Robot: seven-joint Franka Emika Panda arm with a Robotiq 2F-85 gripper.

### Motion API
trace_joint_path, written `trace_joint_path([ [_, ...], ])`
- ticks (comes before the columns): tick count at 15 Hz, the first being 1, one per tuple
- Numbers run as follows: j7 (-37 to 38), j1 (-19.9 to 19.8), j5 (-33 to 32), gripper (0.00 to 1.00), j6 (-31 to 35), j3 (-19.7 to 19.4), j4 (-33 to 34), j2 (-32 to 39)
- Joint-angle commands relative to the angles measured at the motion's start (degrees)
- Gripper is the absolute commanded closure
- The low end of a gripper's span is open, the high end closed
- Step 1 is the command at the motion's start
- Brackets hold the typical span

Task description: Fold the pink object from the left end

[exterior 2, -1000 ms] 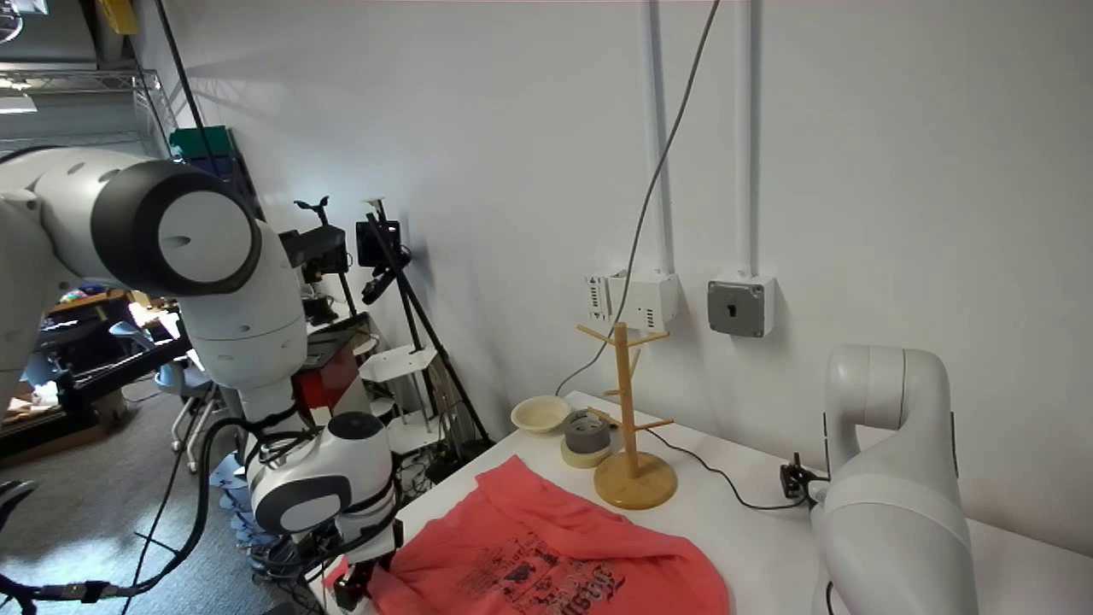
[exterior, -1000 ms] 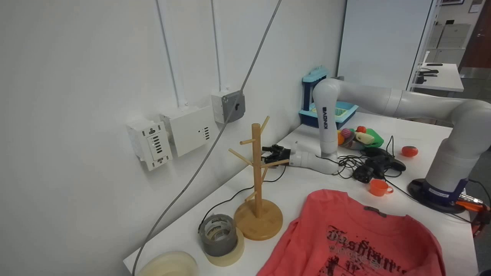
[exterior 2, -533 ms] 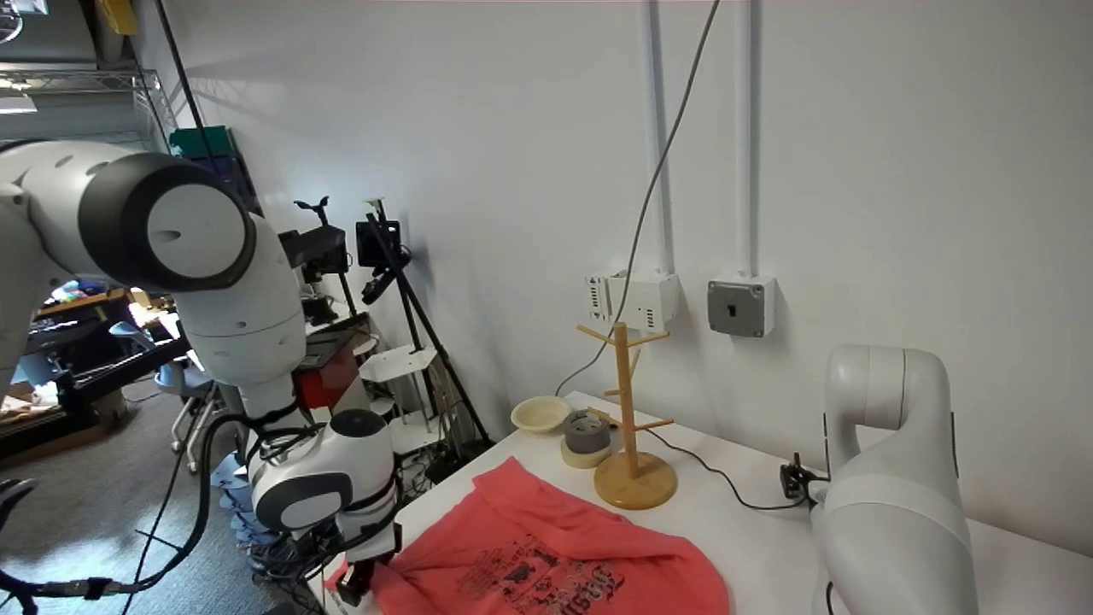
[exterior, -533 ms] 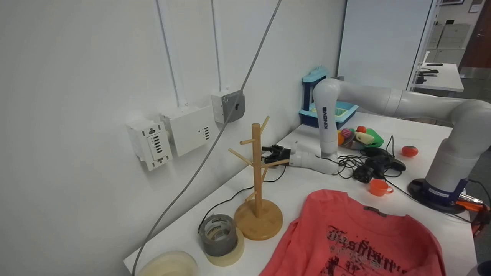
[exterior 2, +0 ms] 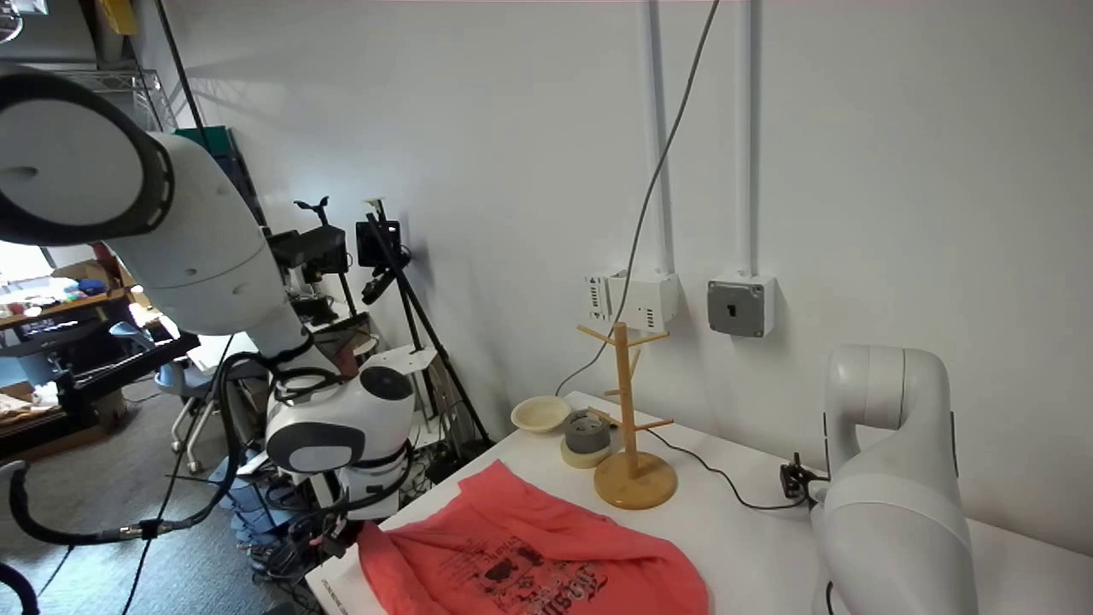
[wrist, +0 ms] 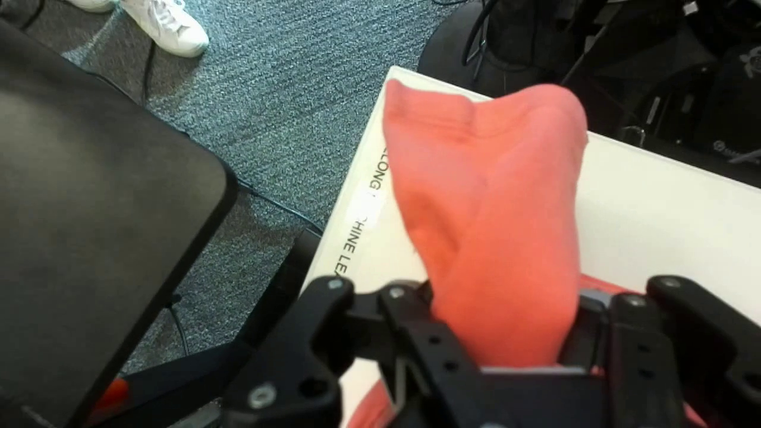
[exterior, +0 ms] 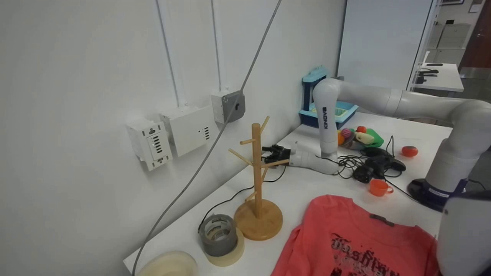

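Pink shirt (exterior 2: 529, 551): just the one
Mug tree (exterior: 257, 180): also one, wooden
Pegs (exterior: 239, 156) on that: six by my count
Tape rolls (exterior: 220, 245): two, a grey and a cream
Cup (exterior: 377, 188): one, orange
Bowl (exterior 2: 541, 415): one, pale
Wall boxes (exterior: 191, 132): three, two white plus a grey-fronted one
Wall conduits (exterior 2: 743, 137): two
Robot arms (exterior 2: 205, 256): two, counting the Kinova (exterior: 383, 100)
White sneakers (wrist: 171, 27): two, one mostly out of view
Colourful bits (exterior: 364, 138): heaped up, too jumbled to count, sorry

pale wall (exterior 2: 512, 171) with 2 vertical conduits (exterior 2: 745, 137), blue-grey carpet (wrist: 285, 77), white table (exterior 2: 751, 547)
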Motion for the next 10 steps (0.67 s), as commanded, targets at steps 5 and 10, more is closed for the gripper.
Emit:
trace_joint_path([
  [5,5.7,7.3,-5.6,1.00,-4.1,-17.8,-5.2,-13.2],
  [10,22.8,14.2,-30.4,1.00,1.1,-31.6,-8.3,-14.8],
])
